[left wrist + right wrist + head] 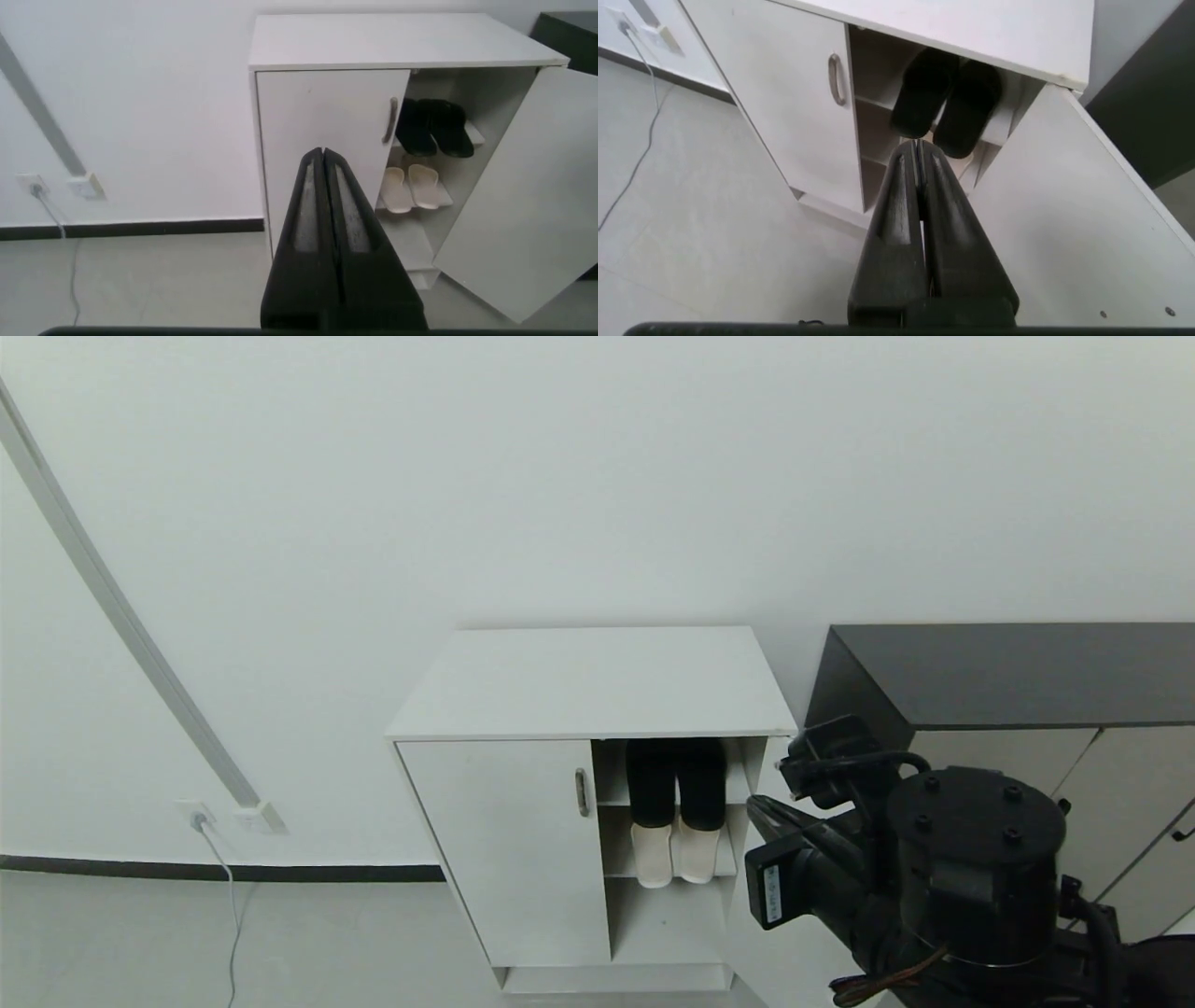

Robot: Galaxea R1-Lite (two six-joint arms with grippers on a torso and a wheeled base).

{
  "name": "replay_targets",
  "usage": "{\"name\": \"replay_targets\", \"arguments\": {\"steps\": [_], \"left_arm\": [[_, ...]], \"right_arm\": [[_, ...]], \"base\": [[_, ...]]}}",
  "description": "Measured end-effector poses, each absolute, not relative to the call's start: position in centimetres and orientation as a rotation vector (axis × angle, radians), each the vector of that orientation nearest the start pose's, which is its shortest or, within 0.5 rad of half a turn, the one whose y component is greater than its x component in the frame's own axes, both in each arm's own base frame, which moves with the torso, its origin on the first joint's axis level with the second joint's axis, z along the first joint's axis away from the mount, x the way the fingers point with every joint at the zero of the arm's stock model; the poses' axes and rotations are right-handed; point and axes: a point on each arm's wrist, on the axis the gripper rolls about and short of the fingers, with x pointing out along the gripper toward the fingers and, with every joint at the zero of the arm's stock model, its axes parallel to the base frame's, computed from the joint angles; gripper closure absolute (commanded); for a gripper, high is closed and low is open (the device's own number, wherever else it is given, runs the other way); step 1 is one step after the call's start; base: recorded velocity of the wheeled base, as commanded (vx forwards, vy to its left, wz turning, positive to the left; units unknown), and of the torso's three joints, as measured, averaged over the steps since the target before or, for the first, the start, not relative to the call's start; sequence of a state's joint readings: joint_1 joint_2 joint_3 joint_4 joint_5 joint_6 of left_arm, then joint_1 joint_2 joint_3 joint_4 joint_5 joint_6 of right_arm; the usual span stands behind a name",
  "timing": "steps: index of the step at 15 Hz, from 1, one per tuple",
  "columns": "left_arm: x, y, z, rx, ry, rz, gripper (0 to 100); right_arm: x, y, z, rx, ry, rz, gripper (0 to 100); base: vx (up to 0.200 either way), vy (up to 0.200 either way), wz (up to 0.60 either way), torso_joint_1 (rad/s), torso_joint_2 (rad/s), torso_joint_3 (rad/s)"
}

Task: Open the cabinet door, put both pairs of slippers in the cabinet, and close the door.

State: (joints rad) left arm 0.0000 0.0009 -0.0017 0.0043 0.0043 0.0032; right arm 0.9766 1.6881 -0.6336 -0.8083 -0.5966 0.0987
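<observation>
The white cabinet [597,681] stands against the wall, its left door [327,112] shut and its right door [523,187] swung open. A black pair of slippers [677,784] lies on the upper shelf. Below it, a white pair of slippers [674,854] lies on the middle shelf. My left gripper [323,154] is shut and empty, some way back from the cabinet and facing the shut door. The right gripper [918,147] is shut and empty too, pointing at the shelves just below the black slippers [948,89], beside the open door [1064,224].
A dark cabinet [1008,672] stands right of the white one, close behind the open door. A wall socket [196,817] with a hanging cable and a slanted conduit [121,616] are at the left. Bare grey floor [710,205] lies before the cabinet.
</observation>
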Motion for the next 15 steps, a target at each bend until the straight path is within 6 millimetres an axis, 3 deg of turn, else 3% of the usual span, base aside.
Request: {"name": "replay_targets", "arguments": {"steps": [5,8,15], "left_arm": [[-2.28,0.01,7.54,0.003,0.004,0.005,100],[-2.29,0.01,7.55,0.003,0.003,0.003,100],[-2.29,0.02,7.56,0.002,0.003,0.006,100]], "right_arm": [[16.95,22.64,15.82,-0.082,0.197,0.365,100],[16.86,22.64,15.72,-0.088,0.199,0.372,100],[17.07,22.49,15.68,-0.092,0.200,0.365,100]], "base": [[0.000,0.000,-0.60,0.006,0.00,0.000],[0.000,0.000,0.00,0.000,0.00,0.000],[-0.171,0.000,0.00,0.002,0.00,0.001]]}}
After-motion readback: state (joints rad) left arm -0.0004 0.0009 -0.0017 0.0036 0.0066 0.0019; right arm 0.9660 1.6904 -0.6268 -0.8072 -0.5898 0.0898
